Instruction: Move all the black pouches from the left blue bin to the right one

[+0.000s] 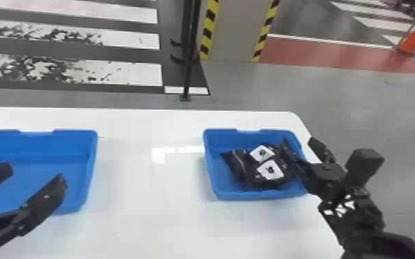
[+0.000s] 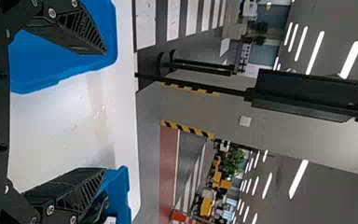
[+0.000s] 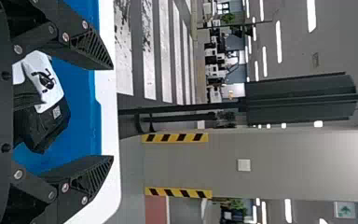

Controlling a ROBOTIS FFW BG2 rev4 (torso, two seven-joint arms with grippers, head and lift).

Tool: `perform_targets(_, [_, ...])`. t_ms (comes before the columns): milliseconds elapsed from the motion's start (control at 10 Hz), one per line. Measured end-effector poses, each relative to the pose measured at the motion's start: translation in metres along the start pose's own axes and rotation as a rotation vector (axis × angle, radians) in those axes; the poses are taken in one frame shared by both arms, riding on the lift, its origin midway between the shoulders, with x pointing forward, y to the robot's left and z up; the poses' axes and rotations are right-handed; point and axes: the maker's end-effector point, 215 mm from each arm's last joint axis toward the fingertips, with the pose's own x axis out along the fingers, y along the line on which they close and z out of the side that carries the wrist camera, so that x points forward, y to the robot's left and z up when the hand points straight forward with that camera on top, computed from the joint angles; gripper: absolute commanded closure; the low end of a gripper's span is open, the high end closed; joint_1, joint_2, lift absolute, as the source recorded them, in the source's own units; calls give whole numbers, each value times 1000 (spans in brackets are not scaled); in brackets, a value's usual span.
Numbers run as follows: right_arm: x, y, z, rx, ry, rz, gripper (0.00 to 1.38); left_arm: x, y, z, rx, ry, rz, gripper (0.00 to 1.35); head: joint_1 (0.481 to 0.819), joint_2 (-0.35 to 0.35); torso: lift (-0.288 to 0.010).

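Note:
In the head view my left gripper (image 1: 35, 186) stands open over the left blue bin (image 1: 91, 162), whose visible floor holds no pouch. My right gripper (image 1: 298, 144) is at the right blue bin's (image 1: 255, 195) right side, fingers apart. Several black pouches (image 1: 239, 165) with white labels lie heaped in that right bin. From the left wrist, my left gripper (image 2: 106, 109) has widely parted fingers with nothing between them. In the right wrist view my right gripper (image 3: 113, 112) is open too, with a labelled black pouch (image 3: 42, 123) in the bin behind its fingers.
Both bins stand on a white table (image 1: 148, 213), with bare tabletop between them. A dark post (image 1: 190, 51) and a pillar with striped edges (image 1: 238, 31) rise beyond the far edge. An orange cone (image 1: 413, 41) stands farther off on the floor.

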Motion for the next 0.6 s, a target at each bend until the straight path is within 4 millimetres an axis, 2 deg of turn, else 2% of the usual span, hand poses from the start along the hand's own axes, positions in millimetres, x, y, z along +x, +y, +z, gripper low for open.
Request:
perform_targets(100, [-26, 12, 15, -47, -43, 2, 125, -17, 16, 7, 42, -36, 55, 154, 695, -182, -140])
perform_targets(300, [-77, 45, 27, -74, -86, 24, 127, -52, 40, 21, 141, -102, 152, 159, 695, -99, -140])
perform_targets(400, [-99, 65, 28, -54, -97, 43, 128, -68, 47, 31, 189, -139, 195, 159, 695, -72, -140])
perform_targets(600, [-128, 106, 37, -17, -140, 100, 128, -88, 47, 56, 267, -230, 246, 160, 695, 23, -140])
